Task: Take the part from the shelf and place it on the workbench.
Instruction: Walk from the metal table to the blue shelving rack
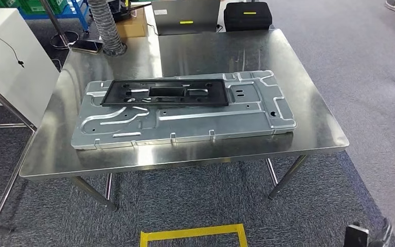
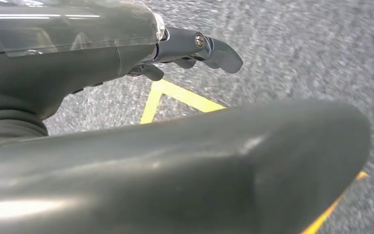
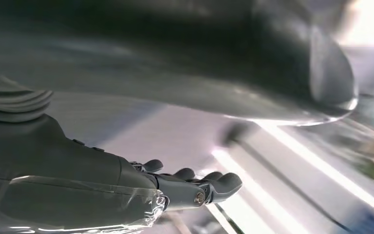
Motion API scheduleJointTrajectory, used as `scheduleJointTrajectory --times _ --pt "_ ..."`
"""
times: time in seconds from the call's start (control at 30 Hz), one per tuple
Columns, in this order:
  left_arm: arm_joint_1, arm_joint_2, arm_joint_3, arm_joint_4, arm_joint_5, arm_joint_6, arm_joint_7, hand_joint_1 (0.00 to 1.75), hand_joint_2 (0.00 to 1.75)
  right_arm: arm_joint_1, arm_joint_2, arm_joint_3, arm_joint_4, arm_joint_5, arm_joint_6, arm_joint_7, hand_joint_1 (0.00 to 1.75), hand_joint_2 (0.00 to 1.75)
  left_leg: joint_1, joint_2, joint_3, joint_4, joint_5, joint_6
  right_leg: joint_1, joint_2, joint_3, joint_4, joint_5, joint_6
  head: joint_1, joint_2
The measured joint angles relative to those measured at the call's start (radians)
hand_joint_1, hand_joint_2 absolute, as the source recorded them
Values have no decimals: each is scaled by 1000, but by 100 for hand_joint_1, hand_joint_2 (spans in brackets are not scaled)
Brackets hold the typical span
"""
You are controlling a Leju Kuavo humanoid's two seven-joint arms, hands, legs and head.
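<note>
While one black part (image 1: 165, 94) lies atop one grey panel (image 1: 185, 116), left hand (image 2: 126, 58), right hand (image 3: 126, 195) hold nothing, fingers loose.

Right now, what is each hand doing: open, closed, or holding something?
Left hand: holds nothing; open.
Right hand: holds nothing; open.

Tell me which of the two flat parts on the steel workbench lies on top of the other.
The black rectangular plastic frame lies on top; the larger grey stamped sheet-metal panel lies under it, directly on the workbench.
</note>
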Motion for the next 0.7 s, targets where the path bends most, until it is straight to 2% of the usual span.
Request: scheduleJointTrajectory --times 0.03,0.07,0.1,0.13,0.17,0.2,0.23,0.27,0.3,0.33,0.4,0.43,0.47,0.5,0.53,0.57,0.6,0.63,0.67,0.7 --pt "0 0 0 0 2 1 0 0 0 -9 -11 -9 75 25 -28 3 0 0 0 0 37 -35 29 2 0 0 -19 7 9 2 0 0" --pt "-2 0 1 0 3 2 0 0 0 -19 -22 -16 148 48 -54 8 0 0 0 0 89 -96 43 6 1 0 -36 16 16 6 0 0" --pt "-5 0 1 0 4 2 0 0 0 -29 -34 -22 222 70 -80 15 0 0 -2 -1 144 -172 39 10 2 0 -51 26 23 10 0 0" --pt "-8 0 1 0 4 3 -1 0 0 -37 -44 -27 290 87 -100 22 0 0 -4 -1 184 -234 27 15 3 0 -61 33 31 15 0 0" --pt "-10 0 1 0 4 3 -1 0 0 -42 -51 -30 344 97 -113 27 0 0 -6 -2 207 -275 13 21 3 -1 -68 38 39 20 0 0" --pt "-11 0 1 0 4 3 -1 0 0 -46 -56 -32 389 103 -120 30 0 0 -9 -1 212 -294 9 27 3 -1 -72 40 48 26 0 0" --pt "-10 -1 1 0 4 4 -1 0 0 -48 -61 -34 422 106 -124 31 0 0 -9 1 203 -295 17 34 2 -1 -75 39 56 32 0 0" --pt "-8 -1 2 0 4 4 -1 0 0 -50 -64 -36 450 107 -126 31 0 0 -8 3 194 -297 28 41 -1 1 -80 40 53 38 0 0" --pt "-8 -1 2 0 4 5 -1 0 0 -52 -68 -38 473 107 -128 32 0 0 -7 6 182 -299 42 49 -3 4 -89 51 32 44 0 0" --pt "-8 -1 2 0 4 5 -1 0 0 -53 -72 -41 492 107 -129 33 0 0 -6 7 167 -301 56 55 -6 7 -101 78 -8 49 0 0" --pt "-8 -1 2 0 4 5 -1 0 0 -58 -79 -44 528 125 -135 58 0 0 -6 8 132 -300 83 61 -9 10 -129 185 -113 56 0 0" --pt "-8 -1 2 0 3 5 -2 0 0 -63 -82 -44 548 145 -137 90 0 0 -6 8 115 -299 96 60 -10 10 -137 246 -148 59 0 0" --pt "-8 -1 2 0 2 3 -3 0 0 -68 -84 -43 571 181 -137 148 0 0 -6 9 98 -297 109 59 -12 10 -136 292 -159 61 0 0" --pt "-8 -1 2 0 -2 2 -5 0 0 -71 -85 -38 595 226 -130 220 0 0 -6 9 80 -295 122 56 -14 10 -121 310 -144 63 0 0" --pt "-8 -2 2 0 -5 -1 -8 0 0 -72 -86 -29 617 273 -117 302 0 0 -5 9 63 -291 133 54 -15 10 -89 295 -114 63 0 0" --pt "-8 -3 2 0 -10 -3 -12 0 0 -72 -85 -16 637 319 -97 385 0 0 -5 8 47 -288 144 50 -16 10 -44 252 -86 61 0 0" --pt "-8 -4 1 0 -15 -4 -15 0 0 -73 -84 0 653 355 -72 453 0 0 -6 8 33 -283 153 45 -16 10 16 180 -78 59 0 0" --pt "-9 -6 0 0 -19 -5 -17 0 0 -75 -83 14 666 382 -47 508 0 0 -7 8 23 -279 162 39 -15 10 69 103 -86 54 0 0" --pt "-10 -7 -1 0 -23 -5 -17 0 0 -77 -81 28 677 403 -22 547 0 0 -7 9 16 -277 172 32 -12 11 106 45 -101 49 0 0" --pt "-11 -8 -2 0 -29 -5 -15 0 0 -79 -77 42 688 419 1 576 0 0 -7 10 12 -277 182 25 -8 11 127 6 -115 44 0 0"
